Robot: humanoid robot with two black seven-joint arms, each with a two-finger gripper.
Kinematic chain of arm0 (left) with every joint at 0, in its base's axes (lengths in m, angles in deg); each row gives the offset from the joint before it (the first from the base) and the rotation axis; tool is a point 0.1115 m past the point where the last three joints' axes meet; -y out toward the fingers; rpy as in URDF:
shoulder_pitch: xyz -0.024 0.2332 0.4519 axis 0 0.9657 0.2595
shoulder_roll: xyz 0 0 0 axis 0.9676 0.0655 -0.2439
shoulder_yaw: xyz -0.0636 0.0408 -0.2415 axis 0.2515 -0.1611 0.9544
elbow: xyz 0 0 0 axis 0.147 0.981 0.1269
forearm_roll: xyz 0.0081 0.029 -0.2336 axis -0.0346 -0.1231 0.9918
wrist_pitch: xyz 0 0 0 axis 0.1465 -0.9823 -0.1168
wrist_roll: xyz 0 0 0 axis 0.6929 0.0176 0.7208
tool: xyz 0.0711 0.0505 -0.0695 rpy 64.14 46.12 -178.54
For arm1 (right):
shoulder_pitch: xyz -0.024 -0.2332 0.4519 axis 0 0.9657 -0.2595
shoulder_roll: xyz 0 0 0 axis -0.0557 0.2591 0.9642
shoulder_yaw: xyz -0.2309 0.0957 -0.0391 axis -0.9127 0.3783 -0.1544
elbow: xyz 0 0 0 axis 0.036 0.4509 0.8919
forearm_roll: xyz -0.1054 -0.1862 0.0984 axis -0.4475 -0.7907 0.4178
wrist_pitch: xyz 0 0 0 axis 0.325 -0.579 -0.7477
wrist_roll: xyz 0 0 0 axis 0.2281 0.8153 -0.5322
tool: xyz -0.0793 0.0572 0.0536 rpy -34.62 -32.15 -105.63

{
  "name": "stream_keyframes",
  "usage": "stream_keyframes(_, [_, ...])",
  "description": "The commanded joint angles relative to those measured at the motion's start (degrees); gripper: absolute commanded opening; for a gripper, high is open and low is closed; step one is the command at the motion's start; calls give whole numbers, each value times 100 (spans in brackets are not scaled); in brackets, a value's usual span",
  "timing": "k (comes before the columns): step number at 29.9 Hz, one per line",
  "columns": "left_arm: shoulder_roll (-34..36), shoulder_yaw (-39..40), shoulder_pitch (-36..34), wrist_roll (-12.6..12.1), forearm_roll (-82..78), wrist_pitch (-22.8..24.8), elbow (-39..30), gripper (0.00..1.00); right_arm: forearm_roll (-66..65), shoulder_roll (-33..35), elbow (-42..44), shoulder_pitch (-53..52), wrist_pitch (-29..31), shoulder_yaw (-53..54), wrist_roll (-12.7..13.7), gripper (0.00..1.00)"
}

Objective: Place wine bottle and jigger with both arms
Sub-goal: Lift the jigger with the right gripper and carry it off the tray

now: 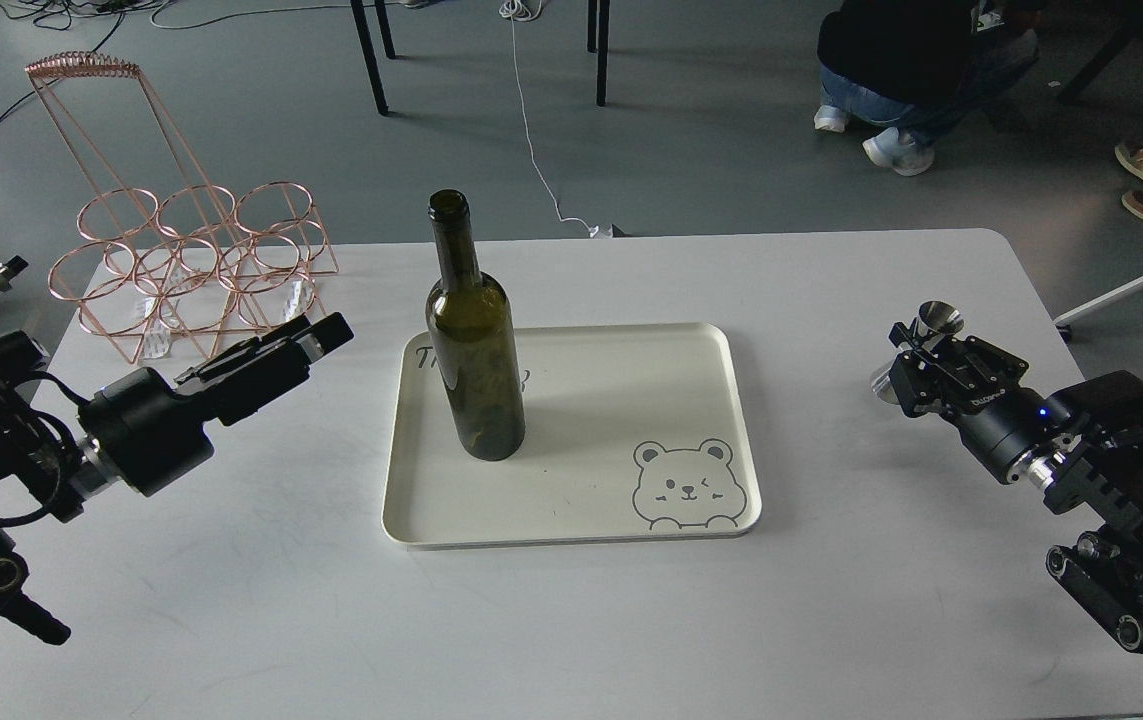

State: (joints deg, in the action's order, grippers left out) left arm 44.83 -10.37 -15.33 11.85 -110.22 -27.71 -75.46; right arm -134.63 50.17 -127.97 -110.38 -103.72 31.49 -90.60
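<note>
The wine bottle (472, 345), dark olive green with no label, stands upright on the left part of the cream tray (631, 400). My left gripper (316, 338) hovers to the left of the tray, apart from the bottle and holding nothing. Its fingers overlap from this angle. My right gripper (916, 352) is near the table's right side, well right of the tray. It is shut on the steel jigger (938, 321), which it holds tilted just above the table, with one cone showing above the fingers and one below.
A copper wire bottle rack (193, 262) stands at the table's back left corner. The tray has a bear drawing (684, 483) at its front right. People's legs and chair legs are on the floor beyond the table.
</note>
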Motion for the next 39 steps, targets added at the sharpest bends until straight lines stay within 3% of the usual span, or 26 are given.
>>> stream_keyframes(1, [-9,1,0,-1,0,0,0,98,9,-6,115,20,0,-18,0,29])
stream_keyframes(16, [-35,-8,0,-1,0,9,0,98,132,3,177,160,0,-62,0,35])
stream_keyframes(17, [-35,0,0,-1,0,0,0,98,132,3,177,169,0,-62,0,38])
stream_keyframes(19, [-35,-8,0,-1,0,9,0,98,167,3,168,195,0,-62,0,57])
stream_keyframes(21, [-35,1,0,-1,0,9,0,98,263,3,168,204,0,-62,0,68])
stream_keyframes(28, [-26,0,0,-1,-9,9,-18,98,299,178,107,266,0,-71,0,91])
stream_keyframes(39, [9,1,-53,-1,-18,0,-79,98,737,1030,-270,643,0,-289,0,95])
